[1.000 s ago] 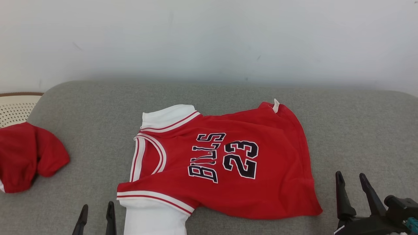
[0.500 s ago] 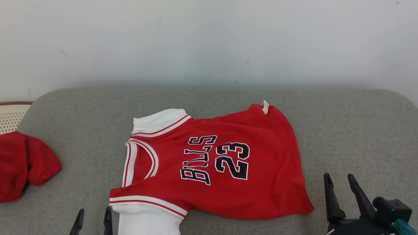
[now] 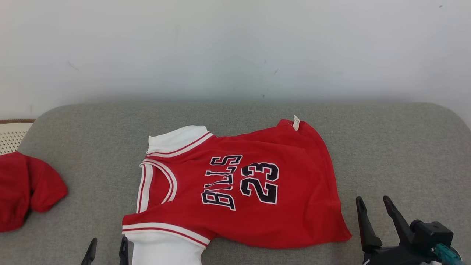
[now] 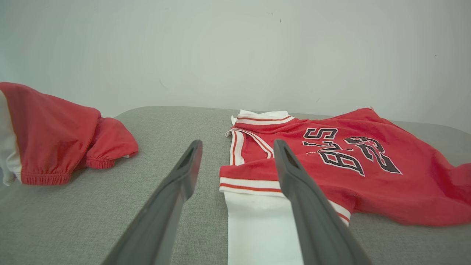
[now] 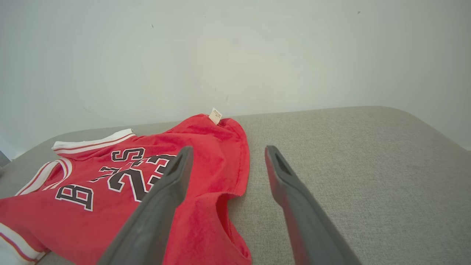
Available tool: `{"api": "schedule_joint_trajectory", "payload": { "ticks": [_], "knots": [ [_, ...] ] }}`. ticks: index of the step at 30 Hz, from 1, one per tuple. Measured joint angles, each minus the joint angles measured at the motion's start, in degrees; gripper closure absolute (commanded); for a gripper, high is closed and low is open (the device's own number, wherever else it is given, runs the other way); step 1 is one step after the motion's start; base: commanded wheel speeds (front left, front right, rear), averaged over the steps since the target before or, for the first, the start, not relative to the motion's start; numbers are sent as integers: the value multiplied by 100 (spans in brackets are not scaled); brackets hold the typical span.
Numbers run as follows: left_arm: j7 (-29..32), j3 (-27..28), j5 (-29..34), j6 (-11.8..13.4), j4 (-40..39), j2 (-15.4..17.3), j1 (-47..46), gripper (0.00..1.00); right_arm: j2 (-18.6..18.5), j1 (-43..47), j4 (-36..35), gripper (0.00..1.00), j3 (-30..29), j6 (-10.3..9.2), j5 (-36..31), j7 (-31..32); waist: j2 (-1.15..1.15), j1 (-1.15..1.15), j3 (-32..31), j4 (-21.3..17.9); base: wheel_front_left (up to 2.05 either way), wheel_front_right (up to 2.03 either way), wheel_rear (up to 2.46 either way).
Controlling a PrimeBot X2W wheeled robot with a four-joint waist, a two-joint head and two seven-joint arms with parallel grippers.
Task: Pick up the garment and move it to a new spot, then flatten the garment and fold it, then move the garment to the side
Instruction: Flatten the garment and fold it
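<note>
The garment (image 3: 257, 206) is a red jersey with white sleeves and a black "23", lying spread on the grey cushion (image 3: 397, 147), collar to the left, hem to the right. In the left wrist view the garment (image 4: 331, 173) lies ahead and to the right; in the right wrist view the garment (image 5: 110, 191) lies to the left. My left gripper (image 3: 107, 248) stands open at the near edge, just left of the white sleeve, with nothing between its fingers. Just off the hem's near corner my right gripper (image 3: 373, 208) is open and empty.
Another red piece of clothing (image 3: 25, 191) lies bunched at the cushion's far left, in front of a pale perforated basket (image 3: 11, 134). A plain white wall (image 3: 235, 48) rises behind the cushion. Bare grey cushion stretches right of the hem.
The camera has shifted, so the whole scene sits lower and further left in the picture. The garment lies as before. Both grippers stay open; the right one shows slightly further left.
</note>
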Motion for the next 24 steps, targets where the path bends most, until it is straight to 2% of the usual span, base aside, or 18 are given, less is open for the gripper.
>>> {"api": "schedule_joint_trajectory", "payload": {
  "ticks": [24],
  "knots": [
    [16,-64,-125,57,15,54,15,0,-5,24,1,0,1,0,16,54,0,0,-27,4,0,0,0]
  ]
}}
